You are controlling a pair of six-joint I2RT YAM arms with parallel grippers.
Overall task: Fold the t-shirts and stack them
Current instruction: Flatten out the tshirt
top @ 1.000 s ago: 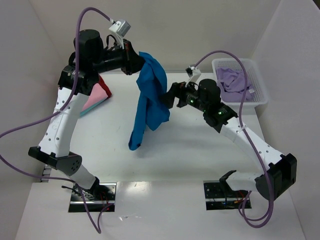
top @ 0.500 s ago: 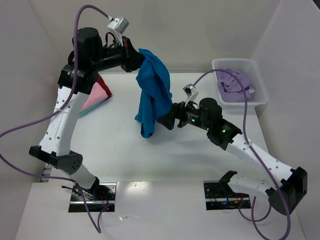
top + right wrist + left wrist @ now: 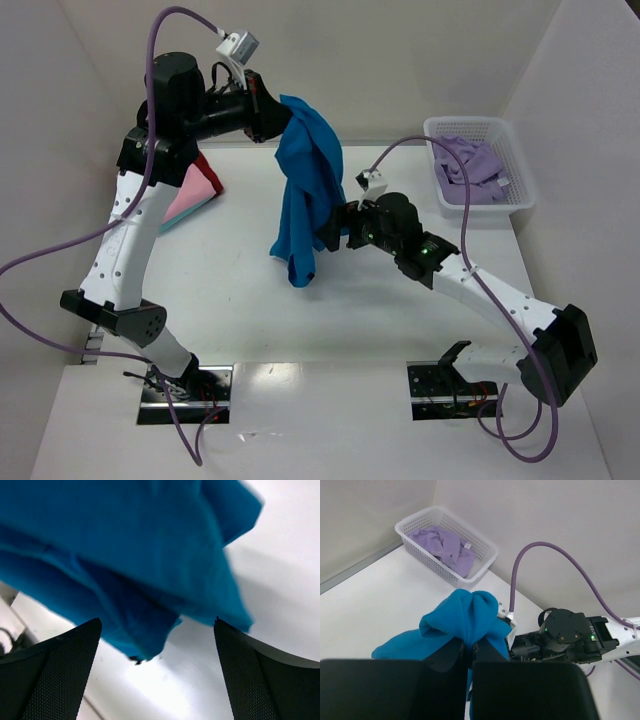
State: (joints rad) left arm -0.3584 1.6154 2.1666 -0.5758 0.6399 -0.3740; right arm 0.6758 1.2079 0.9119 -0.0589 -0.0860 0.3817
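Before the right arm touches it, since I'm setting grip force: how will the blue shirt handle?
Probably very floppy: the blue shirt hangs in limp folds from the left gripper. Likely light, since one pinch holds it all. It would probably sway or bunch when the open right gripper touches it.

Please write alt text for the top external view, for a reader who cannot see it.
The left gripper holds a blue t-shirt hanging over a table; the right gripper is beside its lower half. A lavender shirt lies in a white basket at right; pink and red shirts lie at left.
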